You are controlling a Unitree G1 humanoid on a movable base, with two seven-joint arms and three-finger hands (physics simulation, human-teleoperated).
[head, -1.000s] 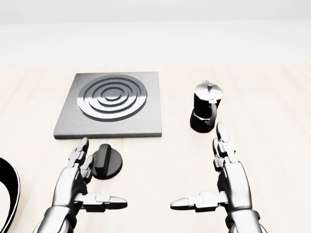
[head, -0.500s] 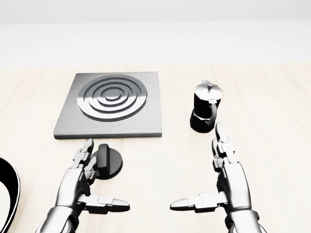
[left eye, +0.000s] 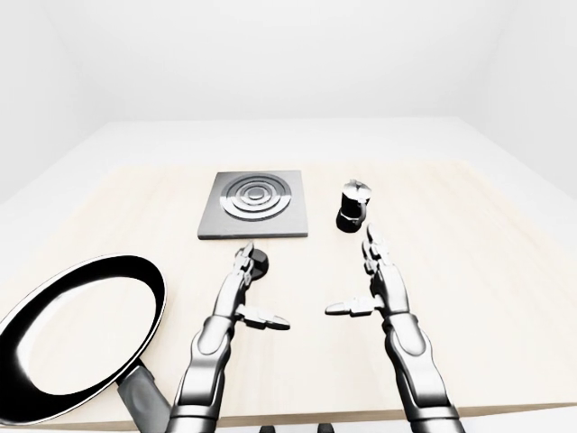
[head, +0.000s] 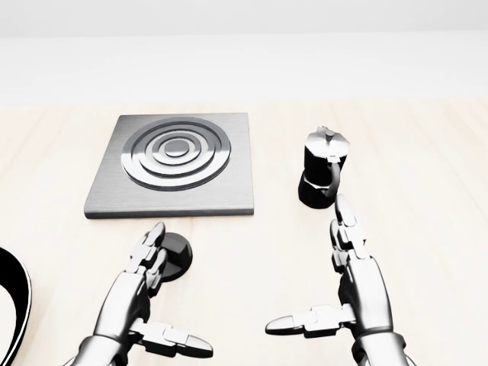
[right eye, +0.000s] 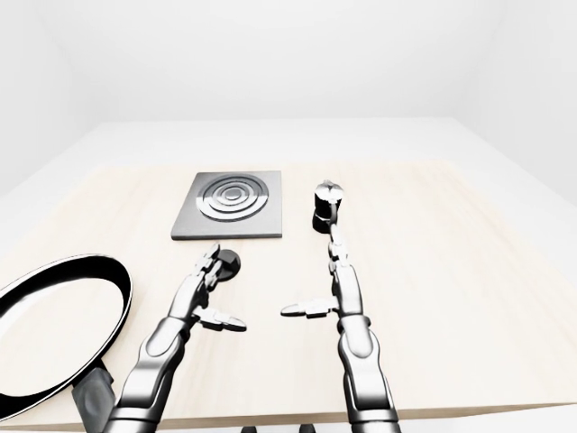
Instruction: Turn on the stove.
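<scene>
Black frying pan (left eye: 77, 338) whole only in eye views. Left hand (head: 137, 293) spread, fingertips covering knob (head: 175, 255); right hand (head: 354, 286) spread near moka pot (head: 322, 177); stove (head: 175, 164) beyond.

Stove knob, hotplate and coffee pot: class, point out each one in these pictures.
Stove knob (head: 177, 252), head view, on its round black disc.
Hotplate (head: 176, 157), head view, on its ringed burner.
Coffee pot (head: 318, 174), head view, on its black body.
</scene>
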